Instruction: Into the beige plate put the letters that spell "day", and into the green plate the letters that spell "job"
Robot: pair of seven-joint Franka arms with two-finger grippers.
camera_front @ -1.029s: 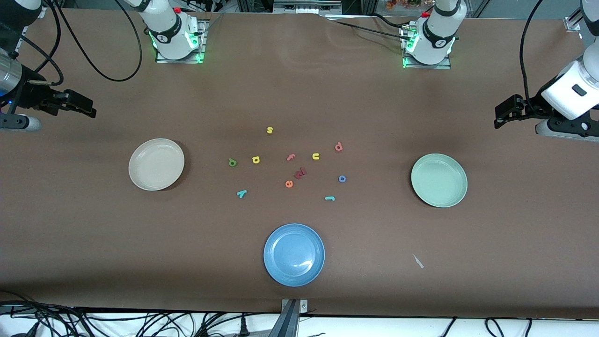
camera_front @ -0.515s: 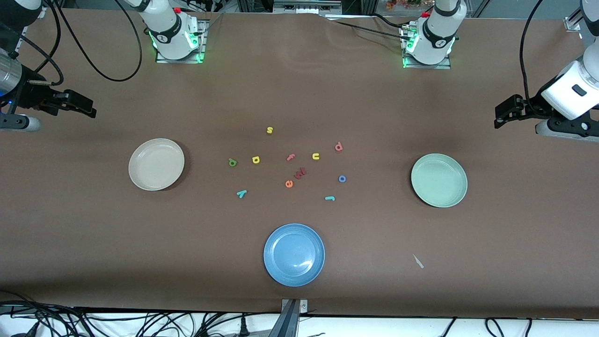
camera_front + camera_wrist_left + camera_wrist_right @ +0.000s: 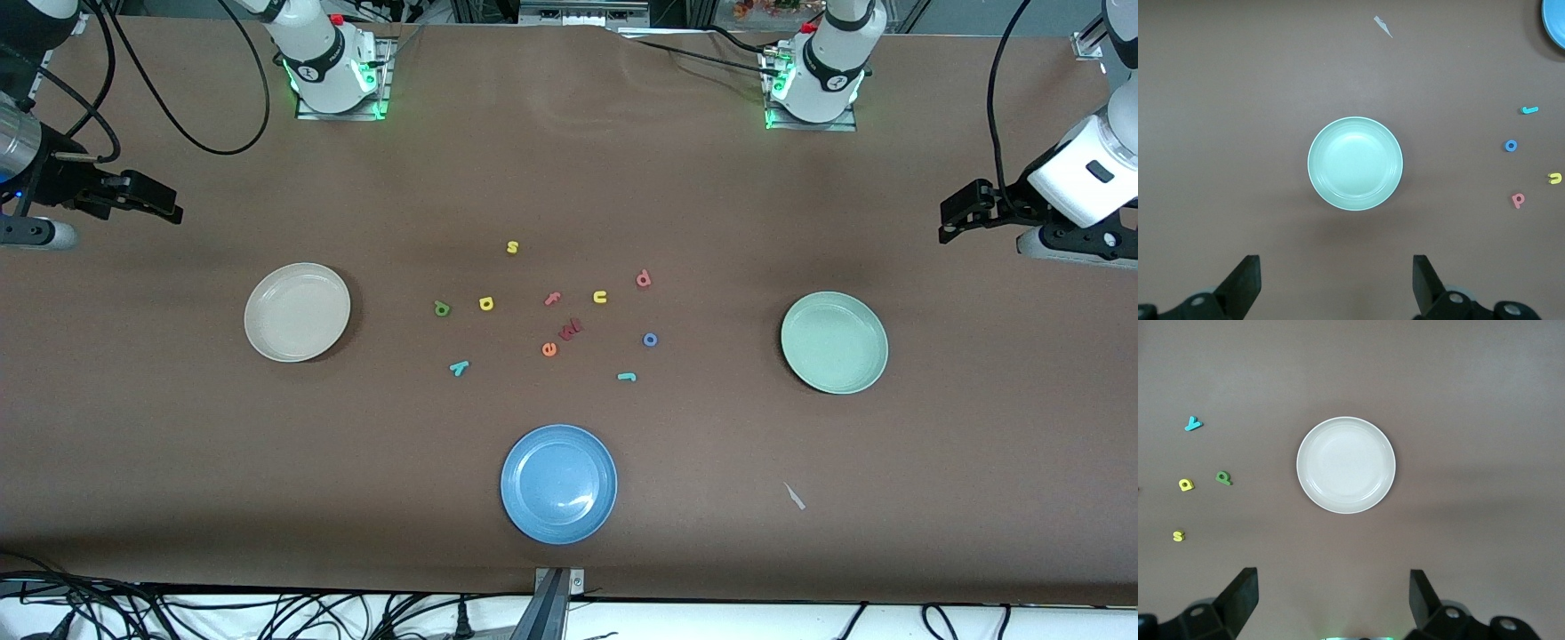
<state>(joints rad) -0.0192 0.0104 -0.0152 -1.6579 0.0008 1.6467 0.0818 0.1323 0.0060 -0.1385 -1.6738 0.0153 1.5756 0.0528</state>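
The beige plate (image 3: pixel 297 312) (image 3: pixel 1345 465) lies bare toward the right arm's end, the green plate (image 3: pixel 834 342) (image 3: pixel 1355 163) bare toward the left arm's end. Between them on the table lie yellow "a" (image 3: pixel 485 304) (image 3: pixel 1185 485), green "d" (image 3: pixel 442 308) (image 3: pixel 1223 478), teal "y" (image 3: pixel 459 367) (image 3: pixel 1193 423), teal "j" (image 3: pixel 627 377) (image 3: pixel 1529 110), blue "o" (image 3: pixel 650 340) (image 3: pixel 1511 145) and pinkish-red "b" (image 3: pixel 644 279) (image 3: pixel 1517 199). My right gripper (image 3: pixel 167 208) (image 3: pixel 1332 575) hangs open high by the beige plate. My left gripper (image 3: pixel 951 224) (image 3: pixel 1336 261) hangs open high by the green plate. Both hold nothing.
A blue plate (image 3: pixel 558 483) sits nearest the front camera. Other letters lie among the task's letters: yellow "s" (image 3: pixel 512 247), pink "f" (image 3: pixel 553 299), yellow "u" (image 3: pixel 600 297), a dark red letter (image 3: pixel 570 329), orange "e" (image 3: pixel 548 349). A paper scrap (image 3: pixel 794 496) lies near the front edge.
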